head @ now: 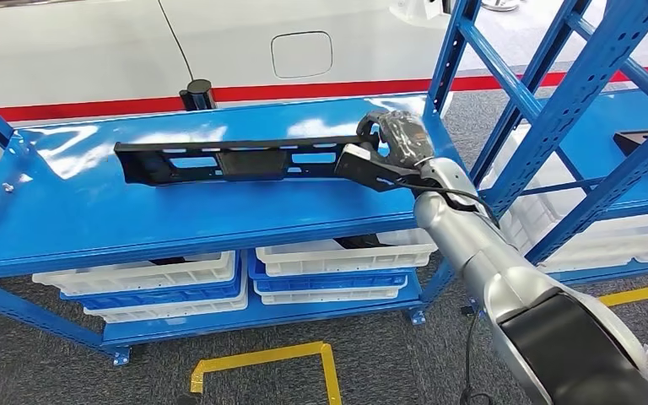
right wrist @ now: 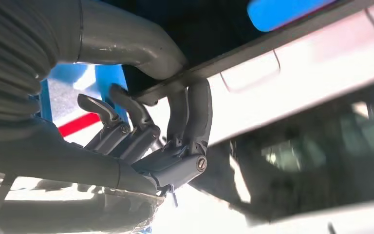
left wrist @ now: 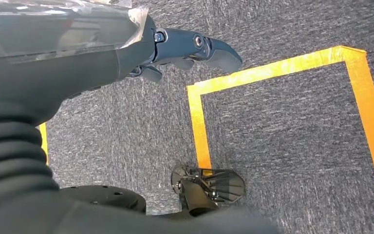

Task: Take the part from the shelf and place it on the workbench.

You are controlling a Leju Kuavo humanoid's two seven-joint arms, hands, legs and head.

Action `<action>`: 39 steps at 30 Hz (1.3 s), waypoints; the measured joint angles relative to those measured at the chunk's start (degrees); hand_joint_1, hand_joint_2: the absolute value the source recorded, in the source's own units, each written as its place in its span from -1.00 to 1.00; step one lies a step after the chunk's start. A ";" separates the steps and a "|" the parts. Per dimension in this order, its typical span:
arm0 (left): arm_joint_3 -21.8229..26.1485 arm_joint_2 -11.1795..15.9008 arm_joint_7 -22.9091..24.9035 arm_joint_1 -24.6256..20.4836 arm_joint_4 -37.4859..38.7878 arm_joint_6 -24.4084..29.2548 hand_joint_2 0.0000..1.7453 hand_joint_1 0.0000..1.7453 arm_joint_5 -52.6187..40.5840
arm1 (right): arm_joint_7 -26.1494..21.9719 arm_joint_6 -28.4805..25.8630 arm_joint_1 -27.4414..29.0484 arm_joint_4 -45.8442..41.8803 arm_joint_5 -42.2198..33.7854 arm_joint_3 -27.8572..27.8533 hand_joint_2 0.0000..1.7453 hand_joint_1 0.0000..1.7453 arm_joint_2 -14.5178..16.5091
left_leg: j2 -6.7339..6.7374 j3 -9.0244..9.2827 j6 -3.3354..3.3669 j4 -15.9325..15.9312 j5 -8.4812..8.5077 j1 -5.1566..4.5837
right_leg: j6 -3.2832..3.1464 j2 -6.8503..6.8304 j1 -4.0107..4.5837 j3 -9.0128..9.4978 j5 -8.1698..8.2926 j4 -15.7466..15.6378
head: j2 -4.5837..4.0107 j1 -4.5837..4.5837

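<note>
A long black slotted part [head: 228, 160] is held up lengthwise over the top board of the blue shelf [head: 135, 215]. My right hand [head: 396, 139] grips its right end, with the arm reaching in from the lower right. In the right wrist view the thumb and fingers [right wrist: 195, 117] hook over the part's dark edge [right wrist: 204, 29]. My left hand [left wrist: 185, 48] hangs over the grey carpet, fingers apart and holding nothing.
White bins [head: 337, 253] fill the lower shelf level. Blue uprights [head: 557, 101] stand just right of my hand, with a second shelf and another black piece [head: 641, 139] beyond. A white car [head: 219, 42] is behind. Yellow tape [head: 261, 359] marks the carpet.
</note>
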 joint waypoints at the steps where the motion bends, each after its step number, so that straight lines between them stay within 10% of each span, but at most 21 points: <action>1: 0.01 0.01 -0.11 0.01 0.00 0.15 0.50 -1.00 0.17 | -0.24 -0.57 0.00 -1.11 -0.05 -1.06 1.00 1.00 -0.43 | 0.00 -0.02 0.00 0.00 0.00 0.00 | 0.00 0.00 0.00 -0.02 0.00 0.00 | 0.00 -0.01; 4: 0.04 0.02 -0.56 0.09 0.00 0.61 -1.00 -1.00 0.75 | -0.94 -2.48 0.09 -4.51 -0.50 -3.96 1.00 1.00 -1.54 | -0.01 -0.07 0.00 0.00 -0.01 0.00 | 0.00 0.00 0.00 -0.09 0.00 0.00 | 0.00 -0.01; 21: 0.09 0.00 -0.69 0.28 0.00 2.08 -1.00 -1.00 1.63 | -3.88 -4.90 7.30 -22.66 -2.59 -18.35 1.00 1.00 -4.83 | -0.01 -0.11 -0.01 0.00 -0.02 0.00 | 0.00 0.00 0.00 -0.12 0.00 -0.01 | -0.01 -0.01; 39: 0.04 -0.08 -0.43 0.11 0.00 2.20 -1.00 -1.00 1.10 | -4.57 -5.51 9.67 -25.78 -1.97 -21.11 1.00 1.00 -4.94 | -0.01 -0.11 -0.01 0.00 -0.02 0.00 | 0.00 0.00 0.01 -0.13 0.00 -0.01 | 0.00 -0.01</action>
